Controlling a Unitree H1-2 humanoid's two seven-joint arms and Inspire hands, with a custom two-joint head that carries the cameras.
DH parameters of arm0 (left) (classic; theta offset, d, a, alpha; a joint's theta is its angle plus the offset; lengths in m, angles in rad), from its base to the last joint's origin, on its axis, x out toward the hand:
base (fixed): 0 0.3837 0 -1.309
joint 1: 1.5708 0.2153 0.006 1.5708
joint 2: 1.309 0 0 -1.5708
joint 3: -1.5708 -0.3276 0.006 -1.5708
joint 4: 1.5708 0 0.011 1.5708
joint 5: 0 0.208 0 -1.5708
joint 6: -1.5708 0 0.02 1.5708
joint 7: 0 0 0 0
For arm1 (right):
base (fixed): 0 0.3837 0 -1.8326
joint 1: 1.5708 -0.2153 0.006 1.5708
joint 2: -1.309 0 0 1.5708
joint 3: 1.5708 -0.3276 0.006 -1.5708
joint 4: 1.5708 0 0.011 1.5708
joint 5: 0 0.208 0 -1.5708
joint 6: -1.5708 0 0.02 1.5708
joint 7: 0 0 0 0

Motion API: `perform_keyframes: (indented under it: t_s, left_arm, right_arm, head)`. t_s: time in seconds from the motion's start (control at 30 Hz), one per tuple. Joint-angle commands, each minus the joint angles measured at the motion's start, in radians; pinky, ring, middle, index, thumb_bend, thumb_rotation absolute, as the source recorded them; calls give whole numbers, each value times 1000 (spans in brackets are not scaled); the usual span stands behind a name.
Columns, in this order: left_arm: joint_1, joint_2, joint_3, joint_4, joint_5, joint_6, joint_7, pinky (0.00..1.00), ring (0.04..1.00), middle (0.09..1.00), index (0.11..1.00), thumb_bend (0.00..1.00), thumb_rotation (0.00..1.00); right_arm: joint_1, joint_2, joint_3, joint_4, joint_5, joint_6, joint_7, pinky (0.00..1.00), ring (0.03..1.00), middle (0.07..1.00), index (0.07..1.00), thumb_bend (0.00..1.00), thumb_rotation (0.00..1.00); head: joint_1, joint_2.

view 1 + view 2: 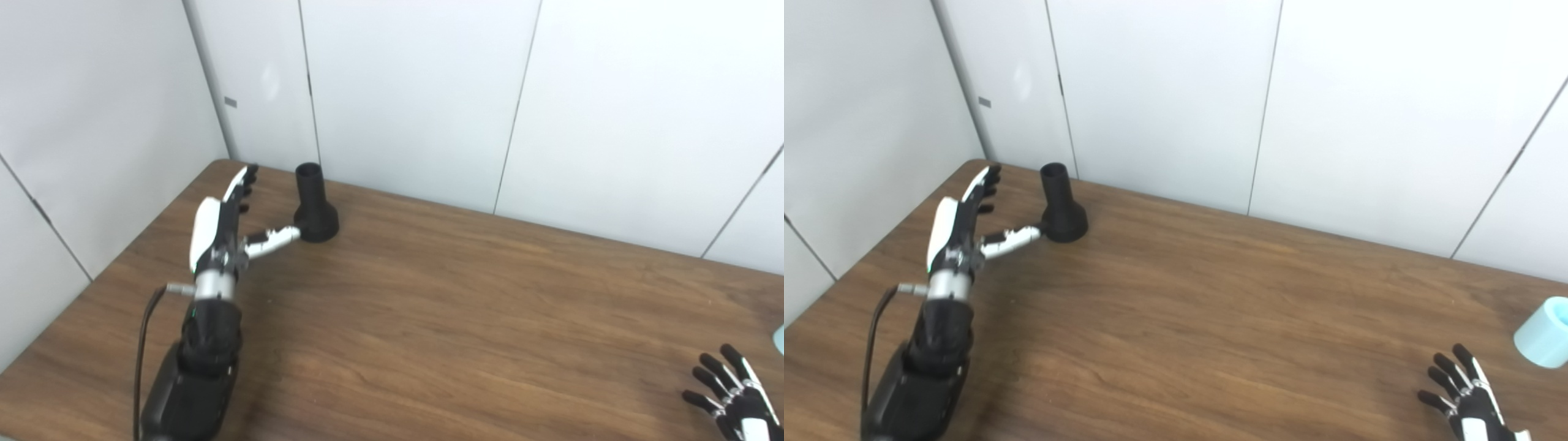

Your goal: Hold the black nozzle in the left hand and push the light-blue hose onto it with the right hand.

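Wooden table [465, 306] against white wall panels [416, 92], corner at far left. Black nozzle [315, 203] stands upright near the table's far left corner, flared wide base down on the wood, narrow open tube end up. Left hand [223, 223] reaches in from the lower left, just left of the nozzle, fingers [245, 177] stretched straight and spread toward the wall, holding nothing. Its thumb [272, 240] sticks out to the right, tip at the nozzle's base; looks like it touches the flare, but contact is hard to confirm from this angle. Fingers are not wrapped around the nozzle. Black forearm and a cable [142, 355] trail back to the bottom edge. Right hand [1464, 392] sits low at the bottom right corner, only partly in frame, fingers splayed apart and pointing up and away, empty, palm side down over the table. Light-blue hose [1543, 332] shows as a short pale cylinder lying on the table at the far right edge, cut off by the frame in the right eye view and only a sliver in the left eye view. It is near the right hand, up and to the right of it, not touching it. Hose and nozzle are well apart, at opposite ends of the table. Nozzle not yet gripped, hose not yet picked up.
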Motion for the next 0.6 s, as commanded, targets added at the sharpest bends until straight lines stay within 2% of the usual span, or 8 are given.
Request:
perform_keyframes:
  t_s: [0.0, 0.07, 0.13, 0.37, 0.43, 0.57]
  left_arm:
    - [-76, 39, -5, 16, 13, 37, -10, 861, 932, 933, 934, 903, 226]
    - [-102, 59, -24, 43, 30, 66, -23, 956, 983, 964, 940, 910, 240]
    - [-122, 86, -55, 73, 59, 81, -38, 991, 997, 974, 950, 944, 297]
    - [-193, 140, -125, 195, 82, 94, -71, 1000, 1000, 970, 944, 1000, 315]
    - [-209, 147, -147, 221, 99, 117, -82, 1000, 1000, 981, 953, 1000, 345]
    - [-228, 150, -176, 262, 113, 124, -78, 1000, 1000, 961, 936, 1000, 330]
  right_arm:
    - [34, 4, -1, 71, 4, -24, -5, 717, 865, 891, 932, 472, 1000]
    - [36, 5, 0, 65, 5, -19, -4, 713, 864, 891, 931, 487, 1000]
    - [38, 6, 1, 58, 8, -15, -2, 701, 864, 892, 930, 485, 1000]
    - [43, 9, 3, 52, 1, -15, -4, 662, 829, 869, 918, 515, 988]
    - [48, 10, 6, 37, -6, -1, -6, 648, 799, 862, 921, 512, 984]
    - [57, 13, 11, 15, -24, 18, -10, 632, 766, 852, 914, 532, 990]
  head:
    - [-5, 12]
    - [-7, 16]
    - [-8, 21]
    - [-9, 31]
    - [-11, 38]
    - [-15, 42]
